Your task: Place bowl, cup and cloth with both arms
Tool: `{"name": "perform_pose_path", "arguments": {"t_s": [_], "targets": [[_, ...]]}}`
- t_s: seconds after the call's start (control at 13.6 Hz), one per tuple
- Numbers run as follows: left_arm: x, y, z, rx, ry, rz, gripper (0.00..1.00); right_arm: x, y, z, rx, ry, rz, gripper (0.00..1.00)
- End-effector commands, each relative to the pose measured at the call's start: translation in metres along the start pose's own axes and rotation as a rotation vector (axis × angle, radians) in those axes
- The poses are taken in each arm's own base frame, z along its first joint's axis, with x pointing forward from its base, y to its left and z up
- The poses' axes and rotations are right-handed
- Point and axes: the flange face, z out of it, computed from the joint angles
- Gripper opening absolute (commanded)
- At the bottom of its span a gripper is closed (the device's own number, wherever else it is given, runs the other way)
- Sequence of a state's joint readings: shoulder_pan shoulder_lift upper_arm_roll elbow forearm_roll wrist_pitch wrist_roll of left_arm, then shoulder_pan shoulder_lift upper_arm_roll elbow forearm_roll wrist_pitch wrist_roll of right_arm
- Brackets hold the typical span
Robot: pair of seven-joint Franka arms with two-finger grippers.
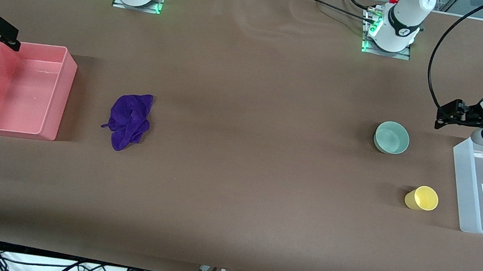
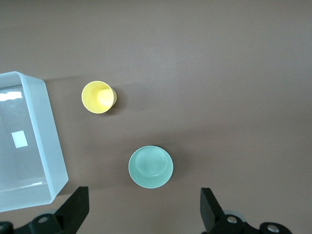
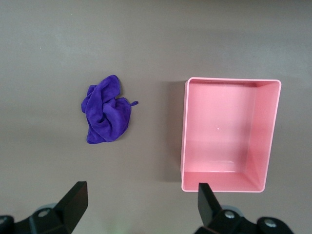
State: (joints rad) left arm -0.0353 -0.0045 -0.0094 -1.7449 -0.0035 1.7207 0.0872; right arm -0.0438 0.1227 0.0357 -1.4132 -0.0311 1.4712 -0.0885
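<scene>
The pale mint-green bowl (image 1: pixel 392 137) stands upright toward the left arm's end of the table and shows in the left wrist view (image 2: pixel 150 166). The yellow cup (image 1: pixel 422 198) stands nearer the front camera, beside the clear bin, and also shows in the left wrist view (image 2: pixel 98 97). The purple cloth (image 1: pixel 129 120) lies crumpled beside the pink bin and shows in the right wrist view (image 3: pixel 106 115). My left gripper (image 1: pixel 444 116) is open and empty, up over the table between the bowl and the clear bin (image 2: pixel 145 207). My right gripper (image 1: pixel 13 42) is open and empty, up over the pink bin's edge (image 3: pixel 141 204).
An empty pink bin (image 1: pixel 63 92) sits at the right arm's end of the table, also in the right wrist view (image 3: pixel 219 183). An empty clear plastic bin (image 1: pixel 462 187) sits at the left arm's end, also in the left wrist view (image 2: pixel 51 146). Brown table between them.
</scene>
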Motion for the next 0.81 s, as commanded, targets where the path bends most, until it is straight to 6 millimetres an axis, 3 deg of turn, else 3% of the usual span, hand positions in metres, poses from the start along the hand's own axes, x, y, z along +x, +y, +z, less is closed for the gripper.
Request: {"name": "perform_pose_path", "arguments": {"t_s": [0.0, 0.44, 0.73], "targets": [[0.014, 0.0, -0.01, -0.007, -0.018, 0.0, 1.0, -0.001, 0.001, -0.003, 0.018, 0.008, -0.007, 1.0], [0.013, -0.001, -0.006, -0.011, -0.054, 0.01, 1.0, 0.0, 0.002, -0.002, 0.018, 0.01, -0.006, 1.0], [-0.006, -0.005, 0.02, -0.025, -0.23, 0.0, 1.0, 0.0, 0.002, -0.003, 0.018, 0.011, -0.006, 1.0]]}}
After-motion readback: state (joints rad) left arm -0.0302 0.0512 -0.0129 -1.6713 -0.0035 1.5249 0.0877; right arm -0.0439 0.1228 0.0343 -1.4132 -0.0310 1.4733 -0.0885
